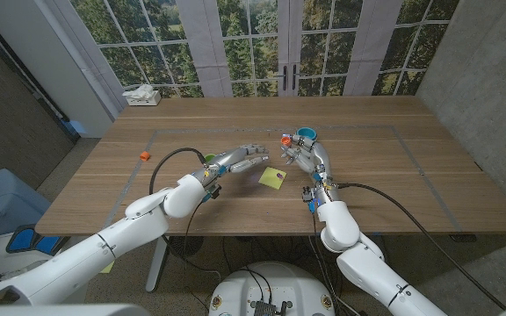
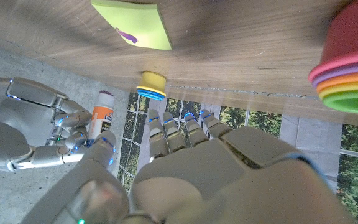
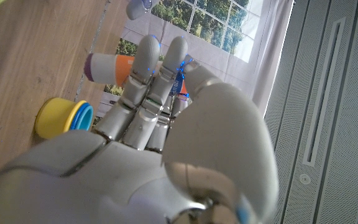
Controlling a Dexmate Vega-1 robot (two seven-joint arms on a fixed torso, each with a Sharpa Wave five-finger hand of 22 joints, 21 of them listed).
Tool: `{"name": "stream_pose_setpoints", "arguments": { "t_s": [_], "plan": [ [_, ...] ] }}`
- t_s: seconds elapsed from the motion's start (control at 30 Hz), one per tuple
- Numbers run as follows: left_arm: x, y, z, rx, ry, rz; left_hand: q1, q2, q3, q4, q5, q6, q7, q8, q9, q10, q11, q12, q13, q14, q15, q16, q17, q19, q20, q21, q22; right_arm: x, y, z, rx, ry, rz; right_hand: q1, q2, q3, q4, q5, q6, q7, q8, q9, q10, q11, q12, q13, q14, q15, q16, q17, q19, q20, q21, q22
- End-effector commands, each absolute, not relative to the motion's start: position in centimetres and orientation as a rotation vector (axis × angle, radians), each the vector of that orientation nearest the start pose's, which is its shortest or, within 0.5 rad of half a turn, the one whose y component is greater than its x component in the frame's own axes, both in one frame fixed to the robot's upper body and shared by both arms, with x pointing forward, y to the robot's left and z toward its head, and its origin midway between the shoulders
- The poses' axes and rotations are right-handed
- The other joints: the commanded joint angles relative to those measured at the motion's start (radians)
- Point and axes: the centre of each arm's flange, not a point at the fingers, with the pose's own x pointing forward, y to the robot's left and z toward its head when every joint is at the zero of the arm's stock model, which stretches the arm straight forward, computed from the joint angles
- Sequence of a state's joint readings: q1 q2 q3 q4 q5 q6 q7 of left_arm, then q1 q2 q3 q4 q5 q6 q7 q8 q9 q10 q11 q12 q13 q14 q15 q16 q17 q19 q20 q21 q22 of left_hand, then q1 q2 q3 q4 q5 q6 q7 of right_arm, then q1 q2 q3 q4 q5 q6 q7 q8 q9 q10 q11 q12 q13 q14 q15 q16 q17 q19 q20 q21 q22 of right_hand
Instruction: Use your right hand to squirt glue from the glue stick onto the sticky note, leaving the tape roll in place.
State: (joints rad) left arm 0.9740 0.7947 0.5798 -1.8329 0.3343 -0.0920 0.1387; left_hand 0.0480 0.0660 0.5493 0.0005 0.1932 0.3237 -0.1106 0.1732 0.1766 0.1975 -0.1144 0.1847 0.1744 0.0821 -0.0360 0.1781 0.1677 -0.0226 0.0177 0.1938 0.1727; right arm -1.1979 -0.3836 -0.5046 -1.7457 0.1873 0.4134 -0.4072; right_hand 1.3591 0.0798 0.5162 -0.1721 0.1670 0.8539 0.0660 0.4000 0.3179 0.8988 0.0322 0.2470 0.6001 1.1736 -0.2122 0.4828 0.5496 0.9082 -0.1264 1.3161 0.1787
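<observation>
My right hand [image 1: 304, 158] grips the glue stick [image 1: 285, 140] lifted off the tabletop, near its middle, poised toward the sticky note [image 1: 272, 178]. The stick is white-bodied with an orange label. My left hand [image 1: 240, 160] waits just beside the note, fingers extended, holding nothing.

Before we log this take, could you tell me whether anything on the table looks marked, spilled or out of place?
The sticky note already carries a small purple smear on its face, likely glue. The glue stick is gripped in the right hand, off to the note's side rather than over it. Nothing looks spilled on the table.
</observation>
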Motion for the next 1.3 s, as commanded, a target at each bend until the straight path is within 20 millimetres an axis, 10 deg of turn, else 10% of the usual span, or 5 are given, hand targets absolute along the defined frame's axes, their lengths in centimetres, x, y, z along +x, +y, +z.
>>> {"name": "stream_pose_setpoints", "arguments": {
  "t_s": [0.03, 0.93, 1.3],
  "plan": [
    [55.1, 18.2, -5.8, 0.931, -0.767, -0.248, 0.008, 0.005, 0.004, -0.009, -0.004, -0.021, -0.007, -0.006, -0.001, -0.022, 0.000, -0.006, 0.004, -0.013, -0.027, -0.006, 0.001, -0.001, 0.002, -0.001, 0.001, 51.7, -13.8, -9.2, -0.056, -0.826, 0.107, -0.001, 0.012, 0.016, 0.007, 0.004, 0.165, -0.046, 0.003, 0.000, 0.126, -0.060, 0.003, 0.004, -0.003, -0.001, 0.000, 0.005, -0.001, -0.099, -0.007, 0.003],
    [55.4, 21.2, -6.1, 0.563, -0.707, -0.223, -0.006, 0.017, 0.018, -0.037, -0.001, -0.213, -0.017, -0.007, -0.006, -0.193, -0.010, -0.015, 0.001, -0.117, -0.052, -0.010, 0.003, -0.015, -0.009, -0.002, 0.002, 53.6, -14.3, -8.4, -0.190, -0.852, 0.014, -0.004, 0.014, 0.018, 0.008, 0.003, 0.166, -0.050, 0.001, -0.001, 0.122, -0.062, -0.002, 0.008, -0.004, -0.002, -0.004, 0.010, -0.006, -0.098, -0.007, 0.004],
    [55.4, 21.9, -5.6, 0.452, -0.736, -0.227, -0.011, 0.027, 0.023, -0.038, 0.001, -0.243, -0.010, -0.003, -0.007, -0.219, -0.004, -0.008, 0.000, -0.138, -0.069, -0.007, 0.003, -0.011, -0.080, -0.001, 0.001, 53.6, -14.2, -8.0, -0.269, -0.895, -0.042, -0.005, 0.013, 0.019, 0.007, 0.003, 0.165, -0.051, -0.001, -0.001, 0.121, -0.061, -0.004, 0.010, -0.005, -0.002, -0.006, 0.012, -0.007, -0.098, -0.006, 0.004]
  ]
}}
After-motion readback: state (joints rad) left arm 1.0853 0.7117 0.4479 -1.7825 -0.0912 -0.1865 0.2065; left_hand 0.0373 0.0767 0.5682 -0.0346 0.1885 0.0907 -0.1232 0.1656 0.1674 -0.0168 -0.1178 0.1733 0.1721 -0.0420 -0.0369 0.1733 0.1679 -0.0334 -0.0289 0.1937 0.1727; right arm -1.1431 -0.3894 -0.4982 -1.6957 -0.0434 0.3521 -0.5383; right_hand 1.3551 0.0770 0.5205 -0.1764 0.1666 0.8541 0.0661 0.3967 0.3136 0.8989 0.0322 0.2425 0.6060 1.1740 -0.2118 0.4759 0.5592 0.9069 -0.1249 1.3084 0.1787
